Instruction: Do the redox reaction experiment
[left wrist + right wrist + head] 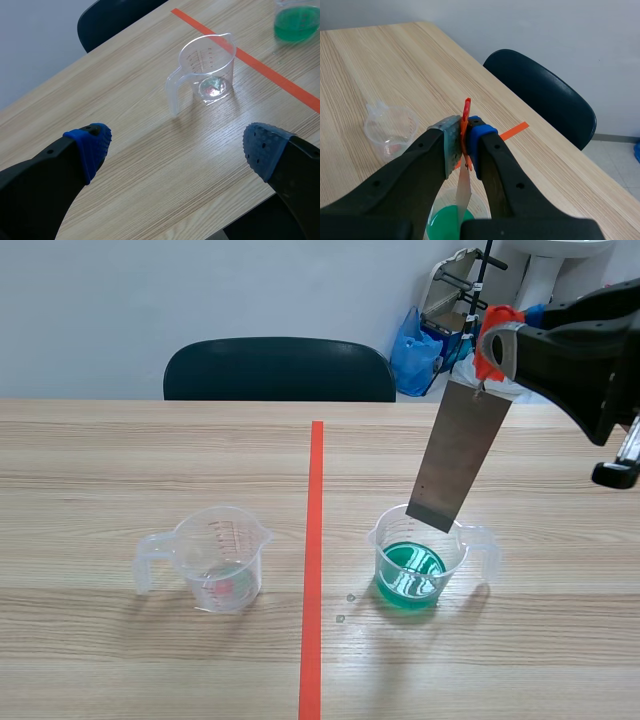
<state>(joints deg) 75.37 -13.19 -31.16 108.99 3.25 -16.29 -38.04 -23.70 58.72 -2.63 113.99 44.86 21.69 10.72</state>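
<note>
A grey metal strip hangs tilted from an orange clip, and my right gripper is shut on that clip above the table's right half. The strip's lower end sits about at the rim of a clear beaker with green liquid. In the right wrist view the gripper pinches the clip, with the strip pointing down into the green beaker. An almost empty clear beaker stands left of the tape. My left gripper is open, well short of that beaker.
An orange-red tape line runs down the table's middle. A few small drops lie beside the green beaker. A dark chair stands behind the far edge, with a blue bag and a rack at the back right.
</note>
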